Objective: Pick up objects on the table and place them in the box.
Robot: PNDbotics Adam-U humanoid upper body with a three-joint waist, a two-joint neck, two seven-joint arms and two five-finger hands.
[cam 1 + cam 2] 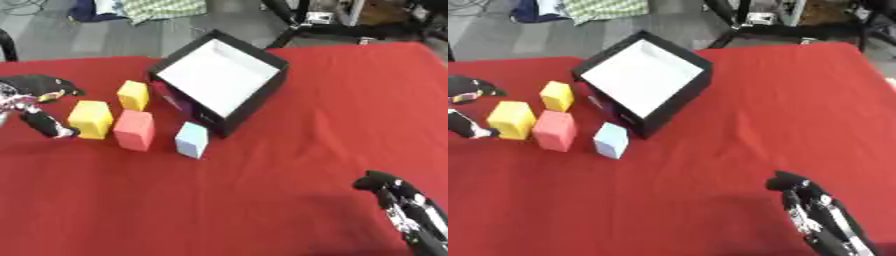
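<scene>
A black box [264,90] with a white inside stands tilted at the table's middle back. Left of it stand two yellow blocks [91,119] [133,95], a pink block [134,130] and a light blue block [192,140]. A purple thing [171,98] shows against the box's left wall. My left hand [35,102] is open at the left edge, its thumb and fingers spread just left of the nearer yellow block, apparently not touching it. My right hand [407,205] hangs above the table at the lower right, fingers relaxed, holding nothing.
The red cloth [332,130] covers the table, with wide bare room on the right and front. Behind the table's far edge are black stand legs [293,25], cables and a checked cloth [162,9] on the floor.
</scene>
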